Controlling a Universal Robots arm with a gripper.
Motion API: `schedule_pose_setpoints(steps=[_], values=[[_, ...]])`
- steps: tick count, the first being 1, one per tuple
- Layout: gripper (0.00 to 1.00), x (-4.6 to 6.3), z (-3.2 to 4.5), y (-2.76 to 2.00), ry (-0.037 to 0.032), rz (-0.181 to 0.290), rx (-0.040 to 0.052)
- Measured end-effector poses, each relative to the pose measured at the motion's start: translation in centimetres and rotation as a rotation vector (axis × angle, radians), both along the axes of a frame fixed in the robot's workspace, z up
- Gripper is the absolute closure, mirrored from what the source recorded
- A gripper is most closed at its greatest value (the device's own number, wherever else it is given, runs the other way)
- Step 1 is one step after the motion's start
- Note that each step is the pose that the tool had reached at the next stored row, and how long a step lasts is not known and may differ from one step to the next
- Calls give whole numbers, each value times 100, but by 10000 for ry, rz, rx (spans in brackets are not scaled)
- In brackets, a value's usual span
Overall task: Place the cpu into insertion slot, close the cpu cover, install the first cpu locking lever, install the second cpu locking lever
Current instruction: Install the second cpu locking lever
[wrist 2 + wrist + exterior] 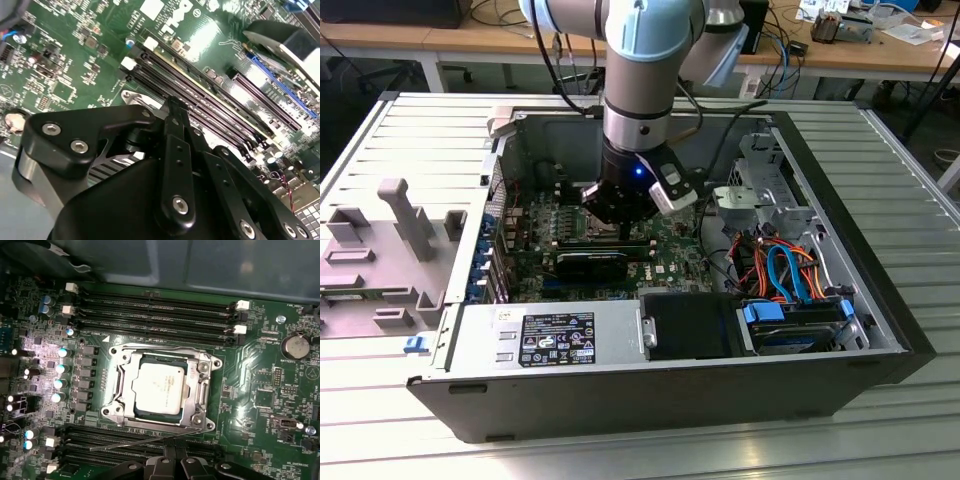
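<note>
Green motherboard (260, 385) holds cpu (159, 388) under cpu cover (200, 385).

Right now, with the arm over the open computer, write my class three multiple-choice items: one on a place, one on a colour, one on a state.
1. Where is the cpu?
A. Lying outside the computer
B. Seated in its socket on the motherboard
C. Held up in the air

2. What colour is the motherboard?
A. Green
B. Red
C. White

3. How does the cpu cover stand?
A. Swung upright
B. Taken off
C. Lying flat around the cpu

Answers: 1 B, the first wrist view shows the silver chip sitting in the socket; 2 A, the board is green in both wrist views; 3 C, the silver frame lies flat, with the chip showing through its window.
</note>
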State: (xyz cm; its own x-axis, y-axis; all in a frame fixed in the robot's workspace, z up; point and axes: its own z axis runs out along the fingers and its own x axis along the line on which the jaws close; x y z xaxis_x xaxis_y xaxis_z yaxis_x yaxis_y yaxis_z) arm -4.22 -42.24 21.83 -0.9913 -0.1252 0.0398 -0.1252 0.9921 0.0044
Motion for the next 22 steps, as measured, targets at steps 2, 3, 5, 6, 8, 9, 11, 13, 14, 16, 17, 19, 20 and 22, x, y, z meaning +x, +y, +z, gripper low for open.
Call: schedule_pose_setpoints(steps=[2,3,5,6,8,9,11,13,14,16,17,19,20,22], values=[[89,-21,-7,0,0,0,0],[89,-34,-12,0,0,0,0],[89,-79,-22,0,-5,1,2],[89,-93,-25,1,-7,1,2],[89,-120,-28,1,-10,-1,2],[89,-130,-29,0,-9,0,1],[89,-154,-32,1,-10,1,1],[89,-182,-35,0,-13,0,1],[89,-207,-37,1,-15,0,2],[89,-244,-40,1,-18,0,1],[89,-253,-41,1,-18,0,1],[89,-277,-44,1,-19,0,1],[89,-294,-47,0,-19,0,1],[89,-325,-52,0,-20,0,1]])
